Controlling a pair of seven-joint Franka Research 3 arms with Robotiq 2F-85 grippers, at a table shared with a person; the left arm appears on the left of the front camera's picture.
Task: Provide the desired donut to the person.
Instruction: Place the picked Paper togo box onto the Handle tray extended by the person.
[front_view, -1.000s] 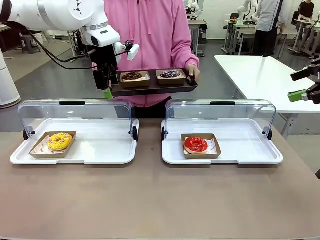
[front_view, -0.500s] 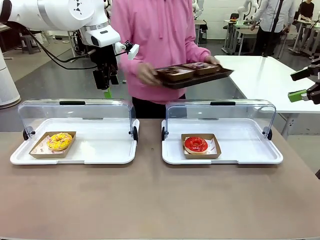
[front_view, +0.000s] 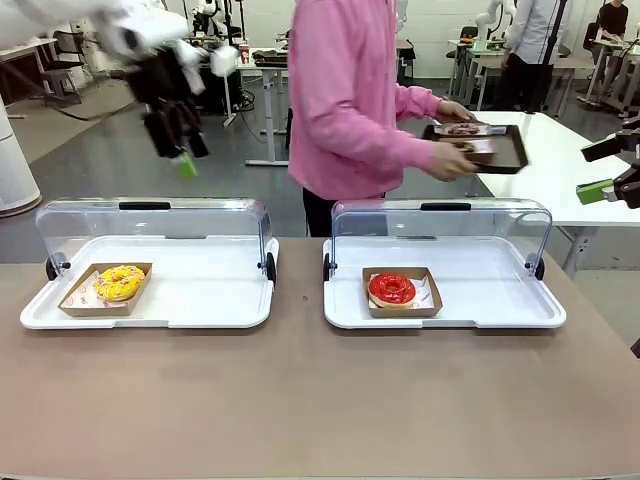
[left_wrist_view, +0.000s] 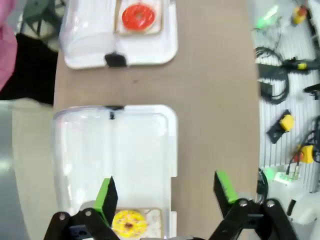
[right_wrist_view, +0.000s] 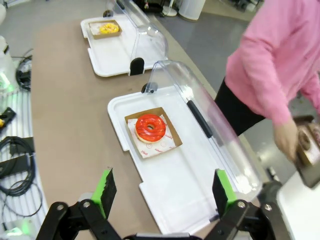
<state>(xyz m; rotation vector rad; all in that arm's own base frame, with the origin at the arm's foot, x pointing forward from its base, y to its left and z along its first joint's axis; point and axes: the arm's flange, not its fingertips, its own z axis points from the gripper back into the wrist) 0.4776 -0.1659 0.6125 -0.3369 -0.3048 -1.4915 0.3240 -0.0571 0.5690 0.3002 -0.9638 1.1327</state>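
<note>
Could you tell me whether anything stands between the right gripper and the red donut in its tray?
Nothing visible does. The right gripper hangs open above the near side of the white tray, and the red donut lies uncovered in its cardboard holder. The clear lid is swung back to the far side, toward the person.

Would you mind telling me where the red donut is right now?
In the front view, the red donut sits in a cardboard tray inside the white display case on the robot's right, lid open.
</note>
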